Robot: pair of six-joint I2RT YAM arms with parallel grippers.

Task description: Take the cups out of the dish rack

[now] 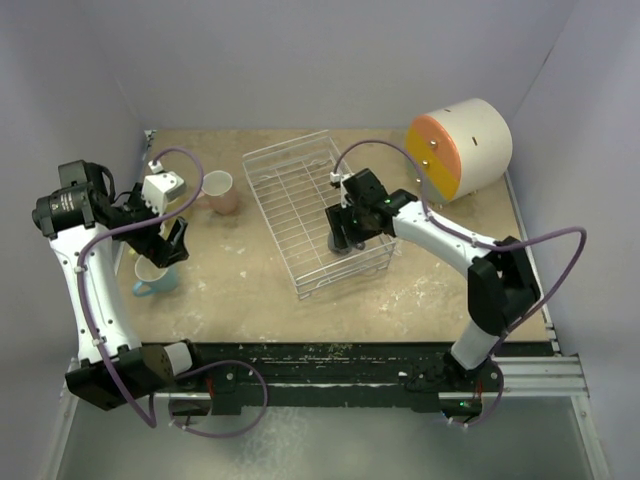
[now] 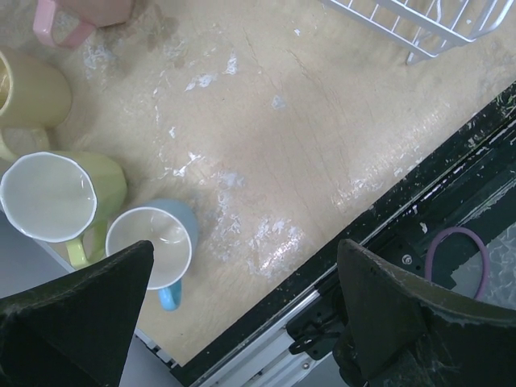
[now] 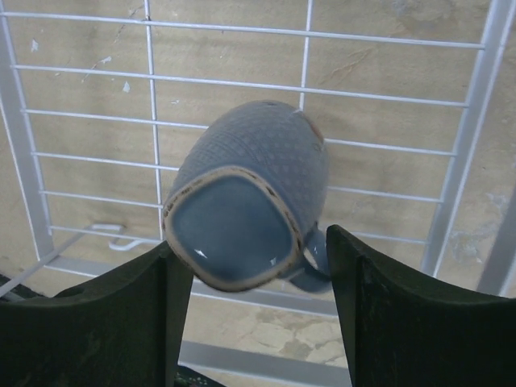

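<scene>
Cups: four on table (image 1: 400, 290), one (image 3: 246, 210) in dish rack (image 1: 290, 190)

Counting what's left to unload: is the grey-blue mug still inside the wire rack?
Yes, inside. The textured grey-blue mug stands on end on the silver-white wire dish rack floor, between the open right pincer.

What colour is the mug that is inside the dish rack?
Grey-blue, with a pale rim; the mug shows best in the right wrist view, standing on the rack.

Pink mug (image 2: 76, 18) cropped at edge
</scene>
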